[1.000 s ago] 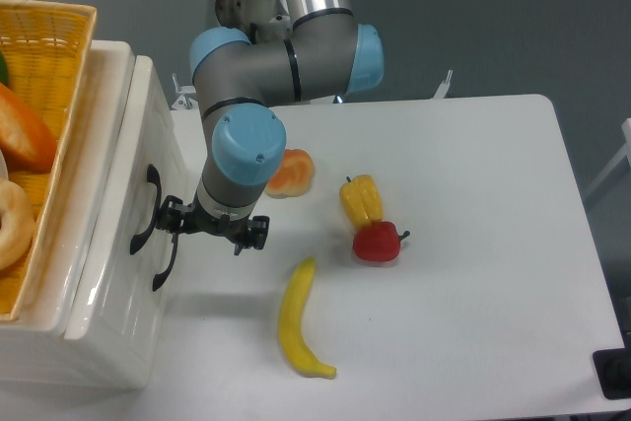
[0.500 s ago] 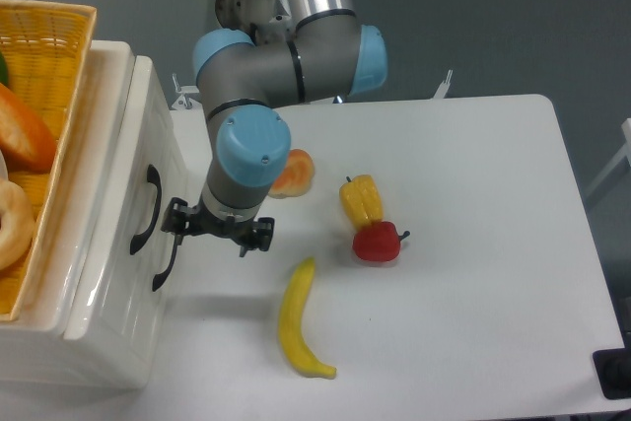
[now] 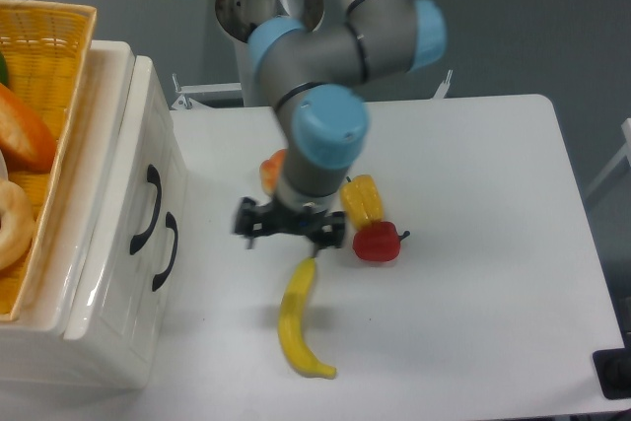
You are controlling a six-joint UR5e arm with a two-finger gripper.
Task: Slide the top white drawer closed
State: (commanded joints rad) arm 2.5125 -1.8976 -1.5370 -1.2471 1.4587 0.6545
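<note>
White tabletop carried the cabinet at its left edge, where the top white drawer sat nearly flush with the lower drawer. The gripper hung to its right, well apart, its opening unclear through blur. Banana, yellow pepper and red pepper lay beside it, not between.

Bright even overhead light, soft shadows, arm motion-blurred, rest sharp
</note>
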